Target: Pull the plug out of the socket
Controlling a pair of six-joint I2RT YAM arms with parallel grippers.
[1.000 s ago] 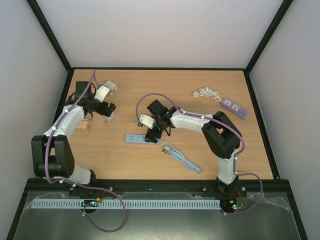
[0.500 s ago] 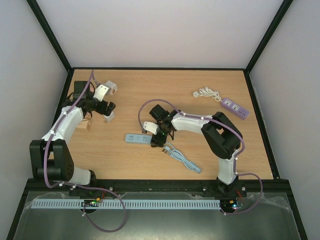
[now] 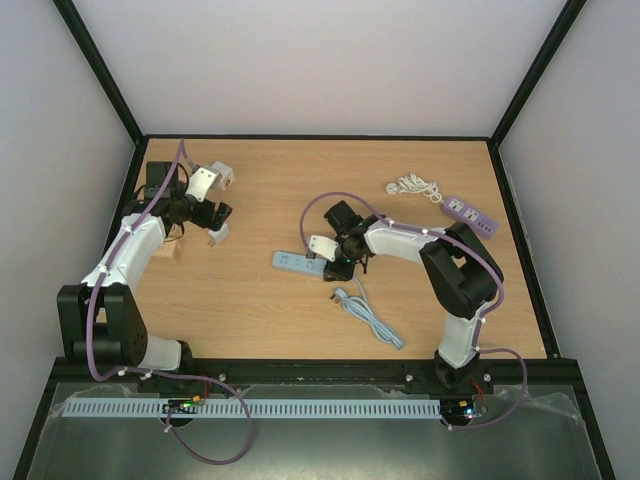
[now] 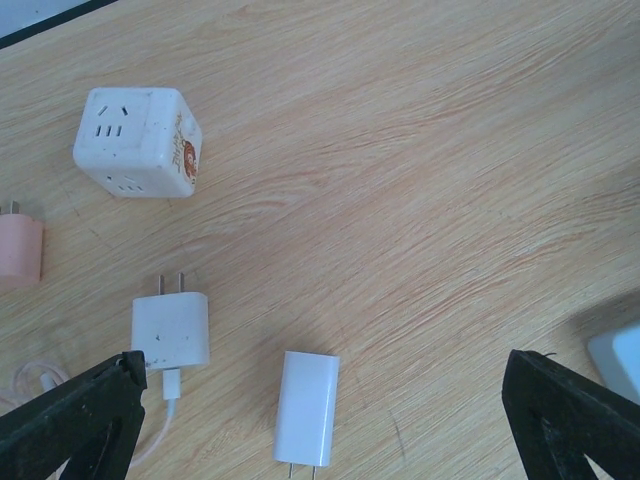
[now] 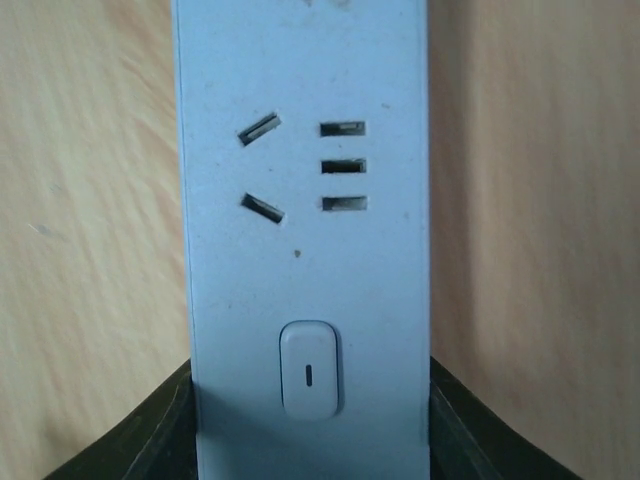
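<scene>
Pale wood table (image 3: 260, 320) carries everything. At far left the left gripper (image 3: 205, 212) hangs above a small cluster. Its fingers (image 4: 70, 420) are spread wide at the two lower corners of the wrist view and hold nothing. Below it lie one pink adapter (image 4: 18, 248), one white cube (image 4: 135, 140) with empty slots, and two white chargers. The corded charger (image 4: 170, 330) lies with its prongs towards the cube, and the bare charger (image 4: 307, 405) lies just beside it with its prongs pointing the other way. None of the four touch.

Near the middle lies the blue strip (image 5: 305, 240). Its visible slots are empty, and a rocker switch (image 5: 308, 368) sits below them. The right gripper (image 3: 330, 266) is clamped on the strip's right end, a dark finger pressed against each long side.

Just below and to the right lies the plug (image 3: 342, 294), out of the strip and flat on the wood. Its grey-blue cable (image 3: 375, 325) trails towards the near edge.

Towards the far right corner are one coiled white cord (image 3: 413, 185) and one purple strip (image 3: 470, 215), close to each other. That makes two strips in all.
</scene>
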